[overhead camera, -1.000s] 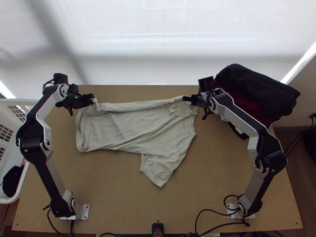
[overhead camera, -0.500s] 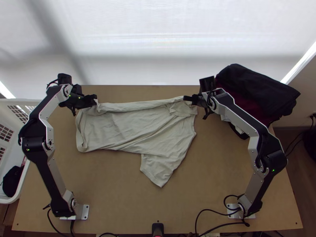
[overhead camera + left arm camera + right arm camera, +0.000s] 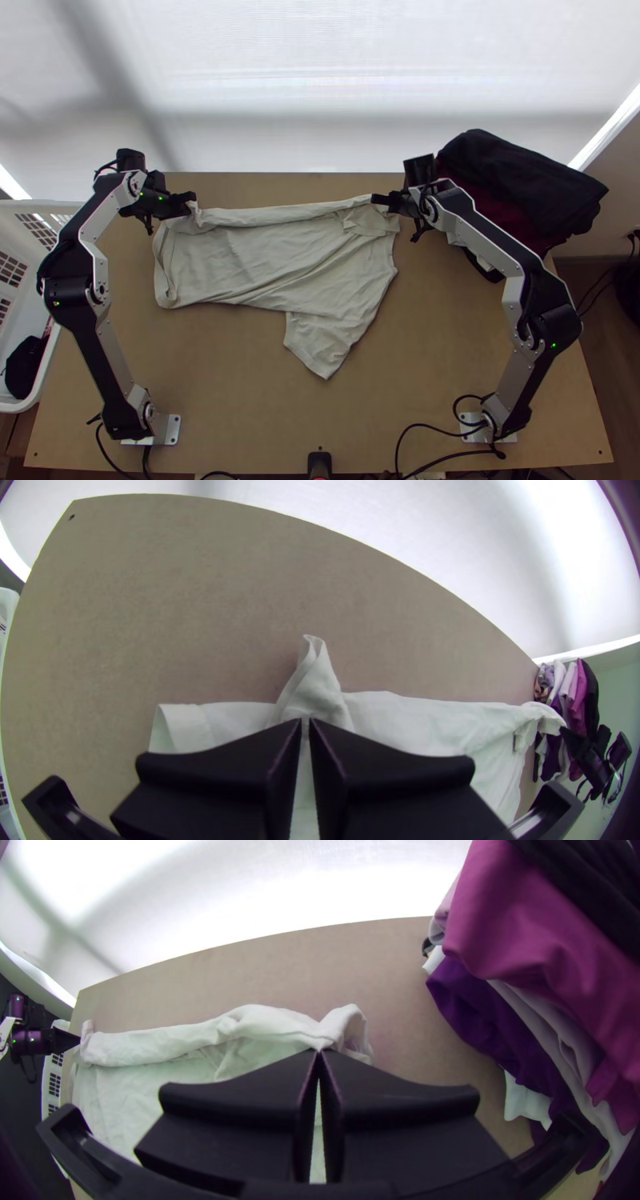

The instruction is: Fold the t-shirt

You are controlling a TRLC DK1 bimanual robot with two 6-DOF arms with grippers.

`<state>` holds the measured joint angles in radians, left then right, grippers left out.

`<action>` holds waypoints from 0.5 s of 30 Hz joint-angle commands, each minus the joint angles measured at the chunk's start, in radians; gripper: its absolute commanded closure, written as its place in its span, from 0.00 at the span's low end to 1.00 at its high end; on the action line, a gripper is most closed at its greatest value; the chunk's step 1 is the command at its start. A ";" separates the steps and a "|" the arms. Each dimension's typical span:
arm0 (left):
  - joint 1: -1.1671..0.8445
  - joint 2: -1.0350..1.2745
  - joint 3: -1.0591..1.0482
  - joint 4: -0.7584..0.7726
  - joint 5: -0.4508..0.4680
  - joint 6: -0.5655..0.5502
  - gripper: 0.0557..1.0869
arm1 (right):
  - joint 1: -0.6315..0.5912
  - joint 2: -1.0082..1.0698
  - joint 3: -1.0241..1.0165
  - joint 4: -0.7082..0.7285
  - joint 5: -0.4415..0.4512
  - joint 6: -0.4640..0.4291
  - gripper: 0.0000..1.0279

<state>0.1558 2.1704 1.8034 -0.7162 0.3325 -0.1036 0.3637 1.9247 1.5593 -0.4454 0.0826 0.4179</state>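
Note:
In the top view my left gripper (image 3: 194,204) is at the far left corner of the pale t-shirt (image 3: 264,256), and my right gripper (image 3: 378,199) at its far right corner. The cloth lies spread on the table with creases, its far edge stretched between them, one sleeve pointing toward the near side. In the left wrist view my gripper (image 3: 306,723) is shut on the t-shirt (image 3: 413,723), a tip of cloth standing up beyond the fingers. My right gripper (image 3: 320,1053) is shut on the other corner of the t-shirt (image 3: 147,1047).
A pile of folded dark and magenta clothes (image 3: 520,188) stands at the far right of the table. A white basket (image 3: 48,360) with a black item inside is at the left edge. Bare wood (image 3: 240,384) extends on the near side of the shirt.
The left gripper has shifted slightly to the right with its cloth corner. The right gripper has barely moved, and the spread part of the shirt lies as before.

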 commanded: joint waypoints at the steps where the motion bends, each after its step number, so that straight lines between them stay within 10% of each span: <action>1: -0.007 0.028 0.014 -0.002 -0.006 0.019 0.92 | -0.005 0.010 0.008 0.008 0.008 0.010 0.97; 10: 0.004 0.039 0.048 0.012 -0.058 0.015 0.96 | -0.009 0.011 0.012 0.008 0.008 0.010 0.97; 13: -0.002 0.039 0.071 -0.048 -0.067 0.035 0.53 | -0.008 0.011 0.010 0.008 0.008 0.010 0.97; 15: -0.007 0.029 0.062 -0.049 -0.067 0.047 0.50 | -0.008 0.011 0.007 0.008 0.008 0.012 0.97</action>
<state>0.1562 2.1925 1.8481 -0.7444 0.2718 -0.0864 0.3634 1.9247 1.5593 -0.4454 0.0826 0.4183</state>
